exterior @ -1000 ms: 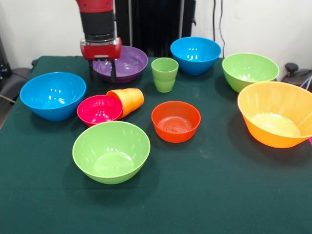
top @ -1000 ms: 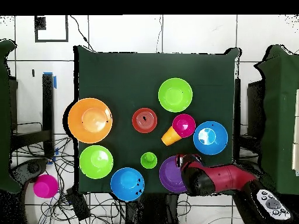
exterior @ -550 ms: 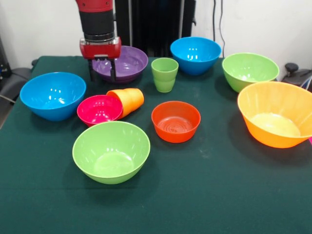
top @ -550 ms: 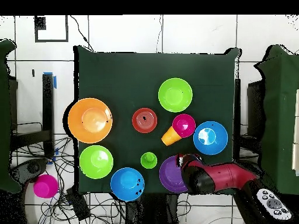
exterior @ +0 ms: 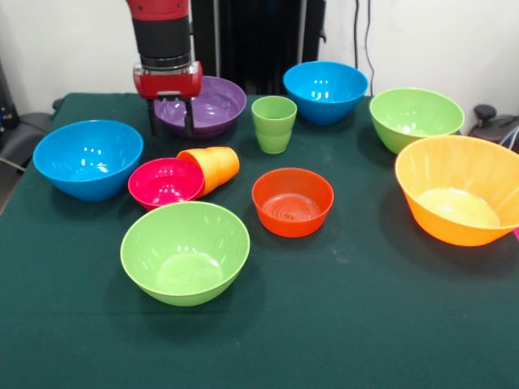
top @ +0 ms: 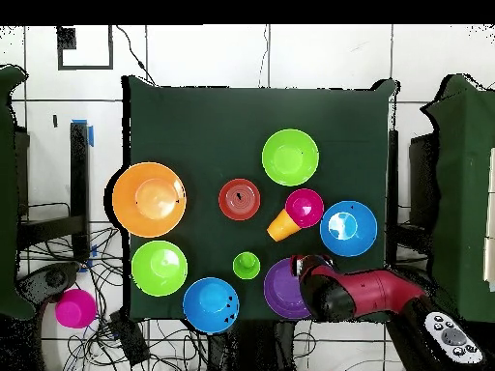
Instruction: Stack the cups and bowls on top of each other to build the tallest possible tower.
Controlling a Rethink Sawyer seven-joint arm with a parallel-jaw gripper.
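Note:
My gripper [exterior: 169,128] hangs open and empty just above the table, in front of the purple bowl [exterior: 212,104] and behind the magenta bowl [exterior: 165,182]. The orange cup [exterior: 215,166] lies on its side against the magenta bowl's rim. The light green cup [exterior: 273,123] stands upright. Blue bowls sit at the left [exterior: 87,158] and at the back [exterior: 326,91]. Light green bowls sit at the front [exterior: 185,251] and at the right [exterior: 415,117]. The orange-red bowl [exterior: 292,201] is in the middle, and the large orange bowl [exterior: 462,188] is at the right edge. In the overhead view the arm [top: 363,295] covers part of the purple bowl [top: 280,288].
All the pieces but the orange cup and the magenta bowl stand separately on the dark green tablecloth [exterior: 365,324]. A pink round object [top: 74,308] and cables lie on the floor beside the table. A grey button panel sits on the arm.
The gripper has stayed still in front of the purple bowl. No cup or bowl has moved.

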